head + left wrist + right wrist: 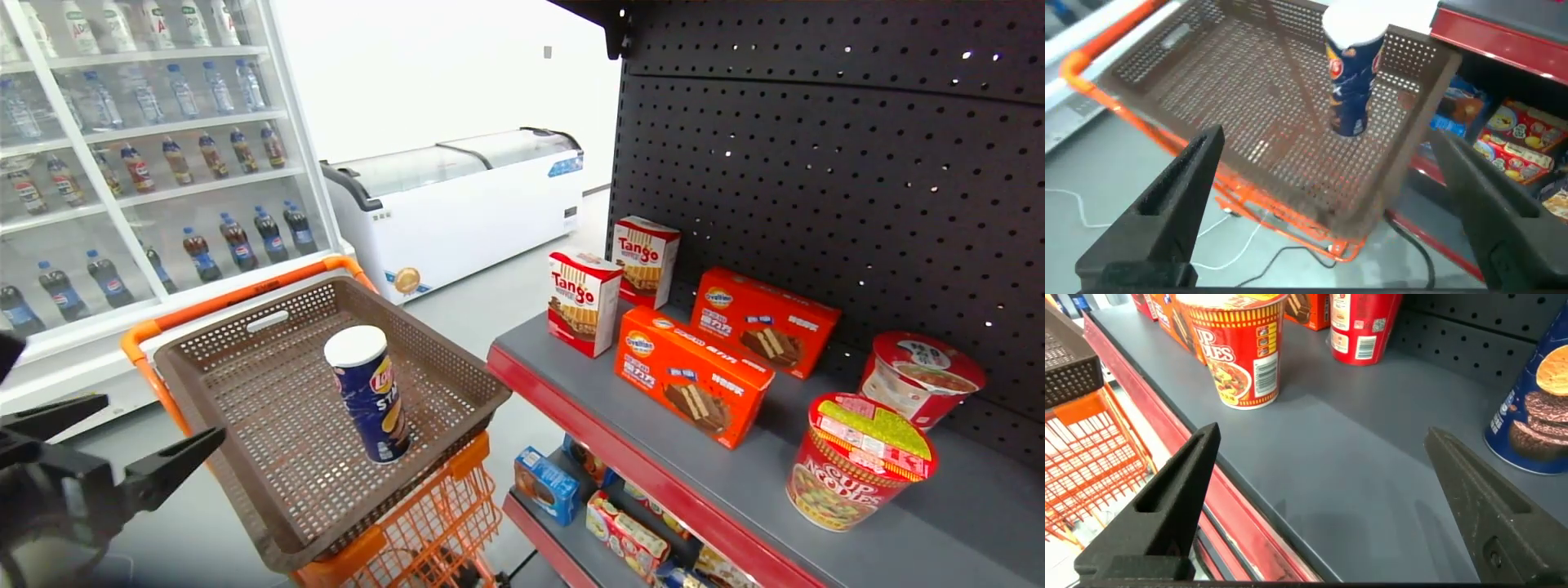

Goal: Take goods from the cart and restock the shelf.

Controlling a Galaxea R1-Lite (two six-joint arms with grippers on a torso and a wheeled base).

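Note:
A dark blue chips can [367, 394] with a white lid stands upright in the cart's brown basket [245, 384]. My left gripper [159, 418] hangs open off the basket's near left corner, apart from the can. In the left wrist view the can [1354, 77] stands beyond the open left gripper [1324, 137]. My right gripper [1323, 437] is open and holds nothing, just above a bare part of the grey shelf board [1355, 482]. A cup of noodles [1241, 351] stands ahead of it.
The shelf [571, 367] carries two wafer boxes [584, 302], two orange boxes [694, 384] and two noodle cups [857, 457]. A blue cookie pack [1535, 408] stands on it too. Lower shelves hold snacks [547, 482]. A drinks fridge [147, 163] and a chest freezer [465, 204] stand behind the orange cart [424, 523].

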